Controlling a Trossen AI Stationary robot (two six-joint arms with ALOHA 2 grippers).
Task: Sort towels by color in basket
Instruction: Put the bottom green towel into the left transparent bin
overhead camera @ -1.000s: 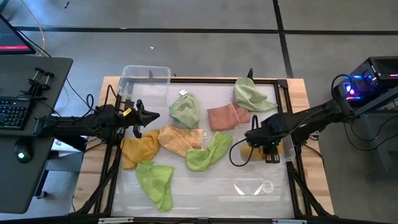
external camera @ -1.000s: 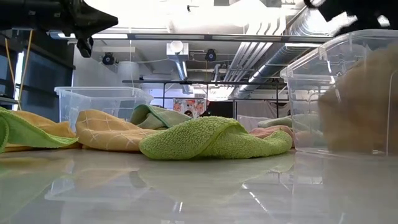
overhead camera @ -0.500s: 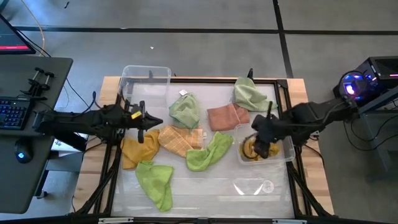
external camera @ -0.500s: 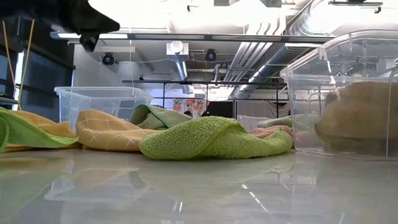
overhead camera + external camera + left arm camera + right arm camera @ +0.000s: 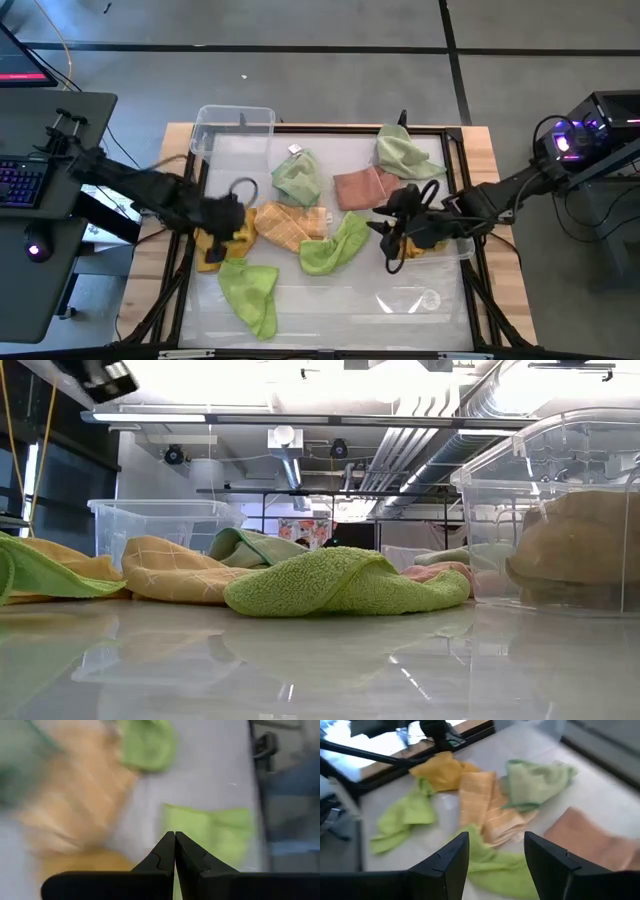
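The towels are lying loose across the table: a mustard yellow towel (image 5: 222, 243) by the left edge, a lime green one (image 5: 250, 293) just below it, and one yellow cloth (image 5: 575, 540) sitting in the right-hand bin (image 5: 450, 243). The left gripper (image 5: 232, 216), fingers pressed together, is hovering over that mustard towel (it should spread them before descending). The right gripper (image 5: 492, 862), fingers spread and empty, is hanging near the bin.

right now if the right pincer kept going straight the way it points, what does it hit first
Probably the lime green towel lying just ahead of the open right pincer; the peach checked towel lies beyond it. Depth is hard to judge, so it might touch the table first.
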